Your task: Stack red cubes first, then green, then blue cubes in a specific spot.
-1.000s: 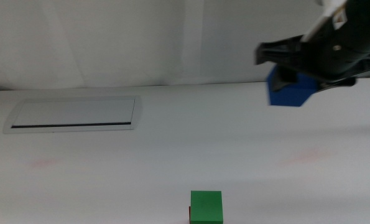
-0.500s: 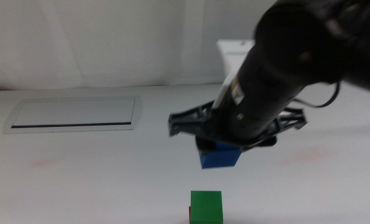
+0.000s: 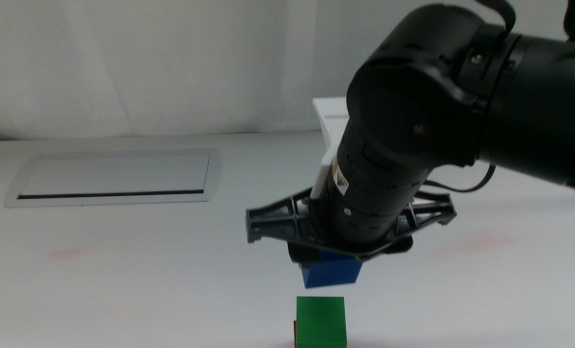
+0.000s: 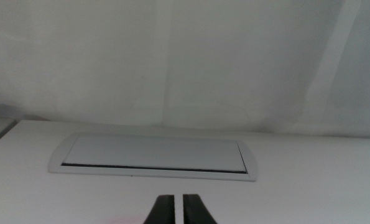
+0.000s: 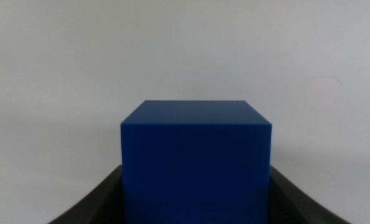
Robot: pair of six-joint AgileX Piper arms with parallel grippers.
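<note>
— What do we have on the table (image 3: 123,290) here?

— We see a plain white tabletop with a grey-framed rectangular panel (image 3: 113,178) set flush into it on the far left side, a dark slot along its near edge.

— Anything else?

— We find faint pink smudges (image 3: 70,254) near the panel, and a pale wall (image 3: 171,58) behind the table.

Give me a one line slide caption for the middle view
Right gripper holds the blue cube just above the green cube, which sits on a red one.
</note>
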